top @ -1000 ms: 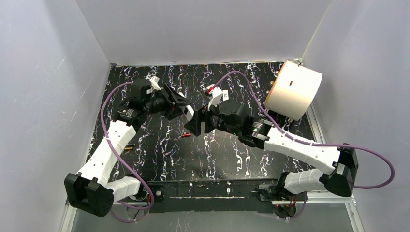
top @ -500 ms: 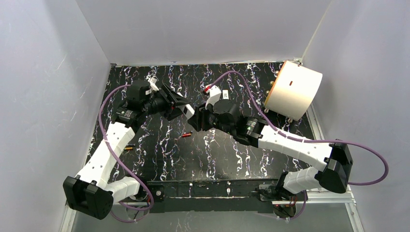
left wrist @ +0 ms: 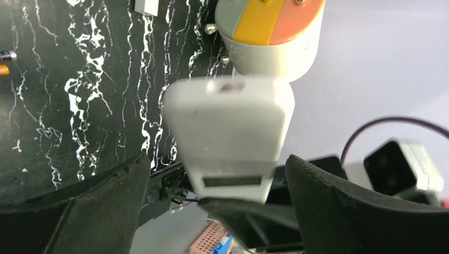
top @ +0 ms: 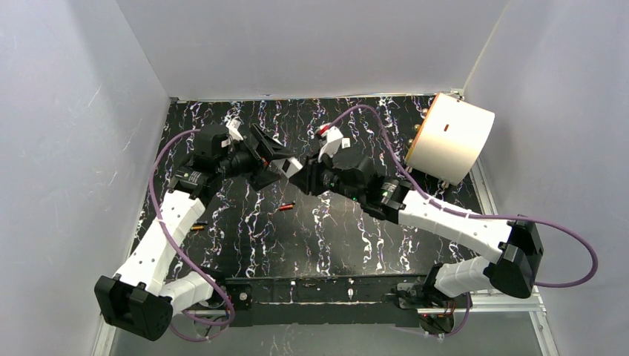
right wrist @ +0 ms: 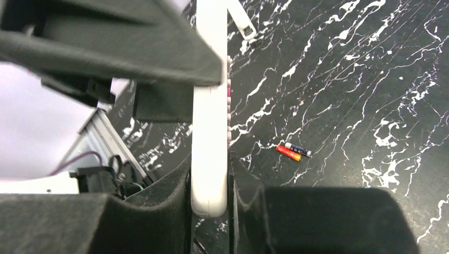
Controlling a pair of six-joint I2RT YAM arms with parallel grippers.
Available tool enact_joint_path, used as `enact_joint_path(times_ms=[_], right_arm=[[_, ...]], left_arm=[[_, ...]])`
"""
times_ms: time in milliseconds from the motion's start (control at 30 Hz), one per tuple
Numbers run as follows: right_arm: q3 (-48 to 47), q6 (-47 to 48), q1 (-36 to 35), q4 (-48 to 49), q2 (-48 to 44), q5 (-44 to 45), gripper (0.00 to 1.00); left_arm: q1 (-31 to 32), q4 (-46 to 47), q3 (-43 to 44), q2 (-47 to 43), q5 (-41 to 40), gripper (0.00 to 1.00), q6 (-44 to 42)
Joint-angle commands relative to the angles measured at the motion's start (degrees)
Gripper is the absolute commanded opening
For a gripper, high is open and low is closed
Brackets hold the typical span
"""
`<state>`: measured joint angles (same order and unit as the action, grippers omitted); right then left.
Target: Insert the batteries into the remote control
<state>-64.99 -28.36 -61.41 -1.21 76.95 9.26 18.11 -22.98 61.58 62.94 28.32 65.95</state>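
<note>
The white remote control (top: 288,167) hangs in the air over the middle of the table, between the two grippers. My right gripper (right wrist: 210,169) is shut on its broad faces near one end, both pads against the remote control (right wrist: 209,132). My left gripper (left wrist: 217,161) is open, its fingers standing wide on either side of the remote control (left wrist: 229,127) with gaps on both sides. Two batteries (right wrist: 293,152) lie side by side on the table, one orange-red and one dark. From above two batteries show below the grippers, and two more lie by the left arm.
A big white cylinder with an orange face (top: 450,137) lies at the back right of the black marbled table (top: 334,237). A small white oblong piece (right wrist: 242,21) lies on the table beyond the remote. White walls close in three sides.
My right gripper moved slightly toward the back and closed on the remote. My left gripper, which held the remote before, has opened wide.
</note>
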Motion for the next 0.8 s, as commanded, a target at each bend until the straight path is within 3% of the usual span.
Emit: enact_joint_path(times_ms=[0,167,333,533,567,667,767], right_arm=[[0.79,-7.53,5.79,8.39,-4.60,-7.64,0.15],[5.07,-22.45,14.36,19.05,-7.30,-21.07,0.15],[5.61,-31.22,16.93,26.08,-6.81,-28.20,0.15],[6.14,-40.10,16.88,36.13,-4.79,-33.77,0.15],[6.07,-41.24,16.86,37.27,-4.42,-34.67,0.15],[5.81,-43.24,16.45,37.81,-3.21,-35.49,0.15],[6.70,-45.01,16.20,39.42,-2.36,-35.64,0.15]], left_arm=[[-0.16,3.30,2.93,-3.11,4.65,0.98,-8.88],[-0.97,9.18,5.07,-2.03,12.68,0.97,-10.76],[-0.97,27.57,2.44,-1.04,18.79,0.91,-0.64],[-0.41,28.34,5.12,0.68,19.24,0.91,0.03],[-0.38,28.22,5.14,0.77,18.96,0.87,0.31],[-0.31,28.23,5.00,0.28,17.15,0.64,0.97],[-0.29,30.28,4.72,-1.09,15.38,0.50,2.18]])
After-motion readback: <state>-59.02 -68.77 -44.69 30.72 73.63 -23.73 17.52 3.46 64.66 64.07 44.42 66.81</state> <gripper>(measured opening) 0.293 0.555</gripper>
